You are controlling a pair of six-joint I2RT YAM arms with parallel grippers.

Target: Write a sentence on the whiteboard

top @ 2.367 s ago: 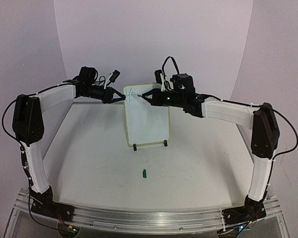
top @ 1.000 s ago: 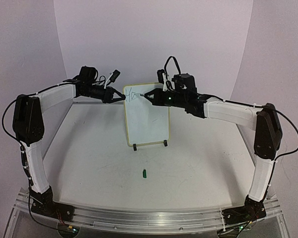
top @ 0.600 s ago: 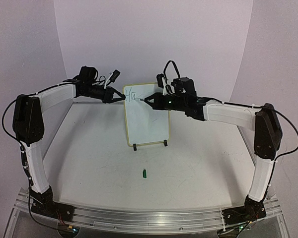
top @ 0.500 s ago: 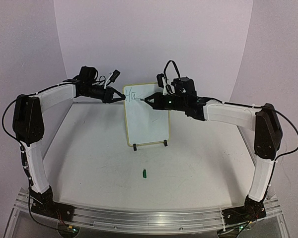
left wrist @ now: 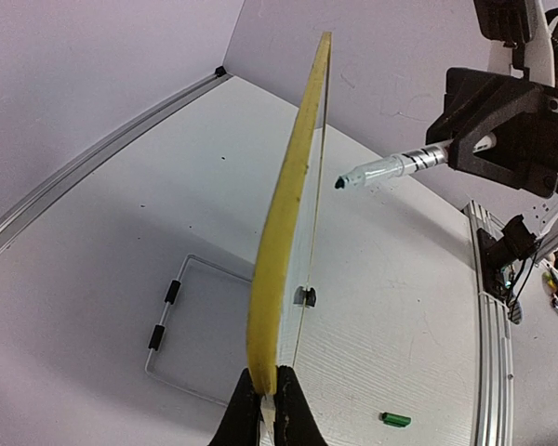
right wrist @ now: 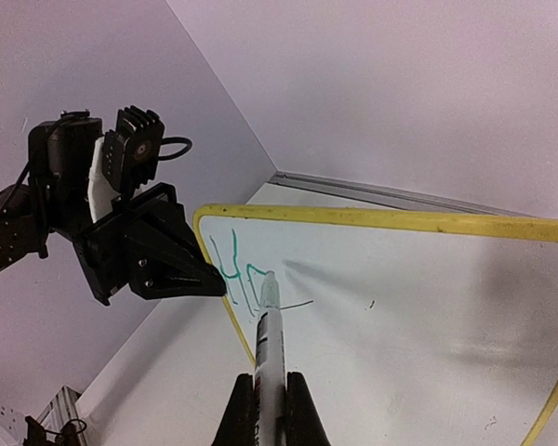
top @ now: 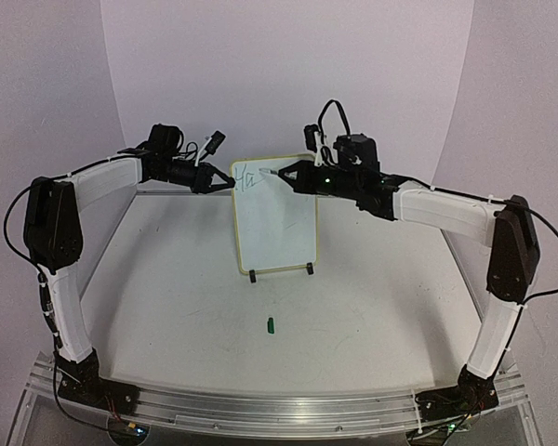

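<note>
The whiteboard (top: 277,223), white with a yellow rim, stands upright at the middle back of the table. My left gripper (top: 231,183) is shut on its upper left rim; the left wrist view shows the rim (left wrist: 288,214) edge-on, pinched between the jaws of that gripper (left wrist: 268,395). My right gripper (top: 295,173) is shut on a white pen (right wrist: 269,339). In the left wrist view the pen's tip (left wrist: 341,183) is a little off the board face. Of the sentence, only a few green strokes (right wrist: 234,271) show, in the board's top left corner.
The pen's green cap (top: 271,324) lies on the table in front of the board. The wire stand with black feet (left wrist: 167,321) holds the board's lower edge. A metal rail (left wrist: 93,158) runs along the table's far edge.
Green strokes have appeared at the board's top left corner. In the last half second my right gripper has risen and drawn the pen tip off the board. The left arm has not moved.
</note>
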